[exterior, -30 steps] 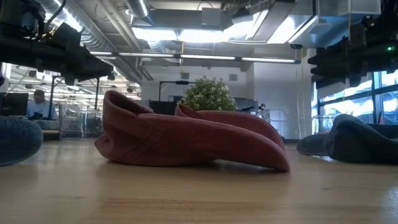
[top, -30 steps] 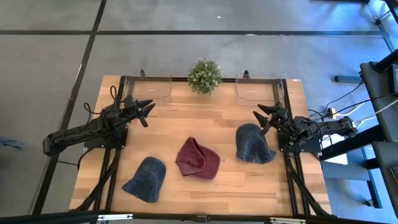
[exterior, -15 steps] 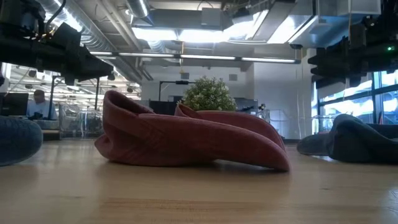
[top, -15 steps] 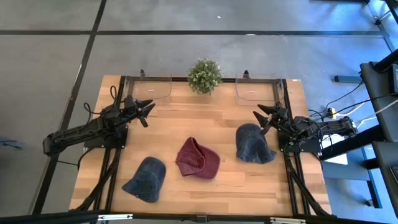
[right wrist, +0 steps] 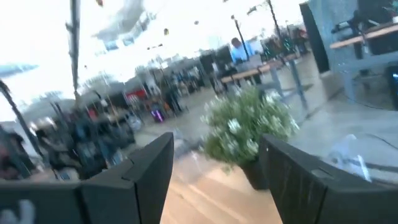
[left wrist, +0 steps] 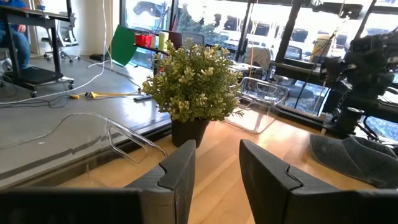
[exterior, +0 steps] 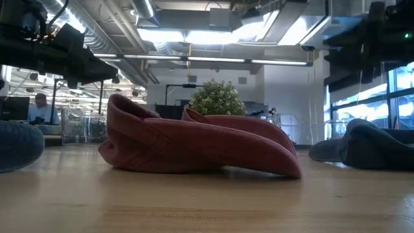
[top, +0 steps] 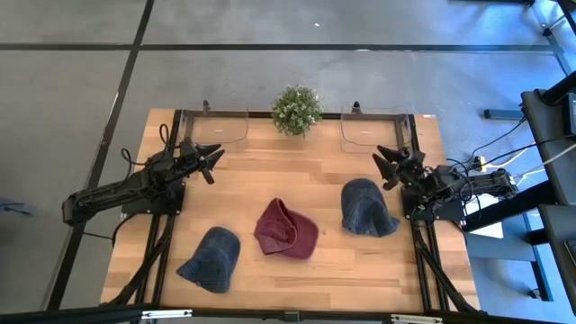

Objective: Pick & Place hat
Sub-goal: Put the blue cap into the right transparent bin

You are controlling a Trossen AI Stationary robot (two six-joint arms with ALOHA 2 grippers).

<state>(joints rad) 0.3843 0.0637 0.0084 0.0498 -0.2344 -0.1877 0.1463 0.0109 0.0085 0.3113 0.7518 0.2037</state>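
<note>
Three hats lie flat on the wooden table: a dark red hat [top: 286, 229] [exterior: 194, 145] in the middle, a grey-blue hat [top: 211, 259] toward the near left, and a darker grey-blue hat [top: 366, 209] [left wrist: 354, 158] on the right. My left gripper [top: 216, 166] [left wrist: 216, 152] hovers open over the far left part of the table, well away from every hat. My right gripper [top: 384, 167] [right wrist: 214, 149] is open too, held in the air just beyond the far edge of the right hat, pointing at the plant.
A small potted plant [top: 297, 108] [left wrist: 196, 81] [right wrist: 249, 127] stands at the middle of the far edge. A clear plastic tray sits on each side of it [top: 220, 128] [top: 369, 130]. Bare wood lies between the hats and the far trays.
My right gripper has risen and tipped up, moving a little toward the far edge and away from the right hat; its fingers stay open. The left arm and all hats have kept still.
</note>
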